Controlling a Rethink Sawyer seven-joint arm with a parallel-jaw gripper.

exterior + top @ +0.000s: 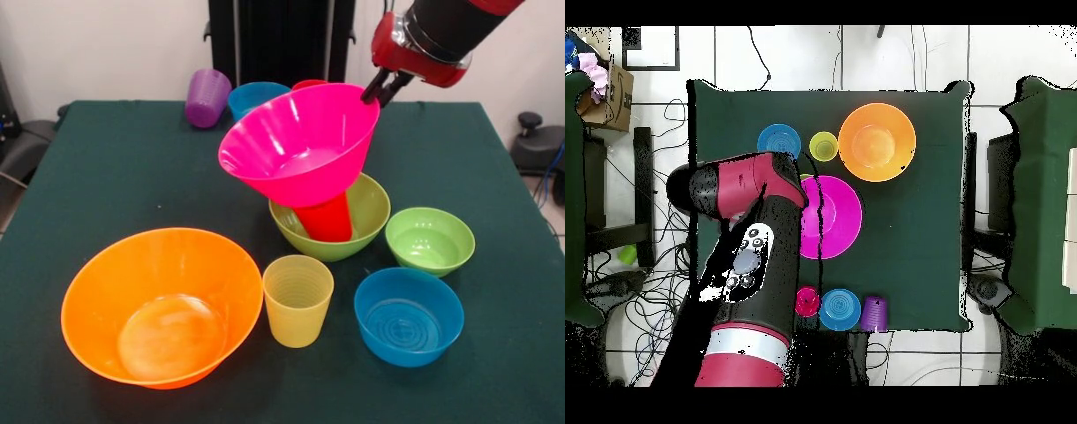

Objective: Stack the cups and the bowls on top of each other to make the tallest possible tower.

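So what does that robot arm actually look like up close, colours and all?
The arm is a thick round tube, mostly black, with bright red sections at the joints. Seen from above, a pale grey panel with small round buttons sits on its black part. At the wrist, a red collar narrows to the gripper, which has small, dark, slim fingers.

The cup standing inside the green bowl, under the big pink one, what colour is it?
Bright red. The cup shows best in the front view.
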